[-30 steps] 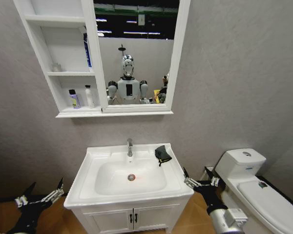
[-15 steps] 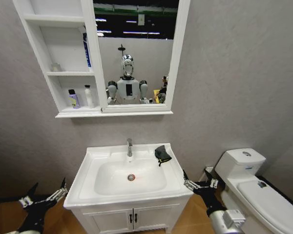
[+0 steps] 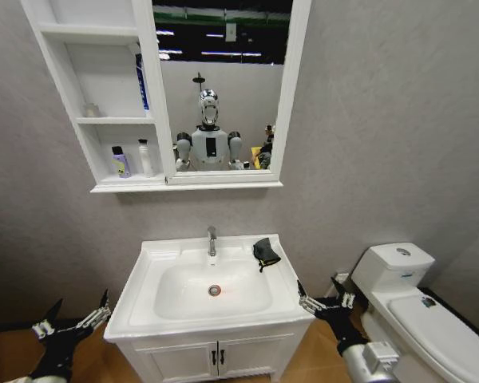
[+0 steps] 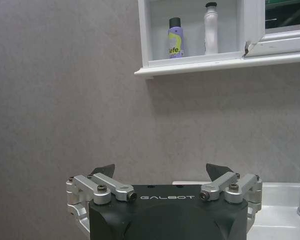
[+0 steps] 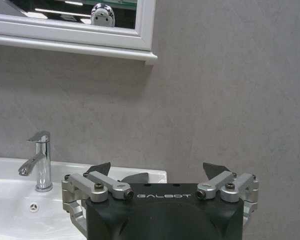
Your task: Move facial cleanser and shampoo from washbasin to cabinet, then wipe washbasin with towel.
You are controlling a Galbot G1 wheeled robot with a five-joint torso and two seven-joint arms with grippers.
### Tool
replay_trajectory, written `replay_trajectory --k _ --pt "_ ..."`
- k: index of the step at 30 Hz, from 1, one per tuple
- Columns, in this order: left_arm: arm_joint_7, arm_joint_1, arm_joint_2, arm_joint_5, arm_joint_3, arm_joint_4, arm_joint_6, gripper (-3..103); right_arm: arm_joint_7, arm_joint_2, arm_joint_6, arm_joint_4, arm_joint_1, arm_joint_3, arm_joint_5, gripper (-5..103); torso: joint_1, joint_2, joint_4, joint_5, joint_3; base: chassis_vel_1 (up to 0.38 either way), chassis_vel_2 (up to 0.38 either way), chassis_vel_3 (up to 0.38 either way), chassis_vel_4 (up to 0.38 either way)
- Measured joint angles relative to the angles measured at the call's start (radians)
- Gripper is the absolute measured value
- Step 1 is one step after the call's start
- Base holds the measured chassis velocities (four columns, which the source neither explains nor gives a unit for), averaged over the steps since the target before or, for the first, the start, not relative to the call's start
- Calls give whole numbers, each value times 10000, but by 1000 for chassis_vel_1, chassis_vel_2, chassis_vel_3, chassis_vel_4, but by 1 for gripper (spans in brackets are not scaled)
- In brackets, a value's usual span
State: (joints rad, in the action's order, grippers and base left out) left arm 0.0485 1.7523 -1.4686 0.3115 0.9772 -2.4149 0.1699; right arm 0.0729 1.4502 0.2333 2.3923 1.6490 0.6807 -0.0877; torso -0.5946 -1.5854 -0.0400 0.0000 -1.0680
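The white washbasin point(image 3: 144, 315) has a chrome tap point(image 3: 212, 241), and the dark towel point(image 3: 265, 253) lies crumpled on its back right rim. Two bottles stand in the lowest compartment of the cabinet point(image 3: 112, 187): a purple one point(image 3: 121, 162) and a white one point(image 3: 146, 158). These are the facial cleanser and shampoo, but I cannot tell which is which. My left gripper point(image 3: 70, 321) hangs open and low, left of the basin. My right gripper point(image 3: 326, 302) is open beside the basin's front right corner. Both hold nothing. The right wrist view shows the towel's point(image 5: 135, 177) dark edge past the open gripper point(image 5: 157, 170).
A white toilet point(image 3: 407, 295) stands close on the right, just beyond my right arm. Below the basin is a low two-door vanity point(image 3: 215, 357). The mirror panel point(image 3: 223, 88) reflects the robot. A small clear item point(image 3: 92, 111) sits on the middle shelf.
The left gripper has edged slightly toward the basin and the right gripper has dipped a little. Towel, bottles and basin are unmoved.
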Motion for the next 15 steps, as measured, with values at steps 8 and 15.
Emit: replay_trajectory --k 8,15 --pt "3 -5 5 8 -5 4 6 100 27 5 2 -43 9 -70 9 100 0 0 0 0 0 0 0 0 0" --pt "8 -7 10 14 -6 6 9 100 186 -7 -22 -84 6 -72 -6 100 0 0 0 0 1 0 0 0 0"
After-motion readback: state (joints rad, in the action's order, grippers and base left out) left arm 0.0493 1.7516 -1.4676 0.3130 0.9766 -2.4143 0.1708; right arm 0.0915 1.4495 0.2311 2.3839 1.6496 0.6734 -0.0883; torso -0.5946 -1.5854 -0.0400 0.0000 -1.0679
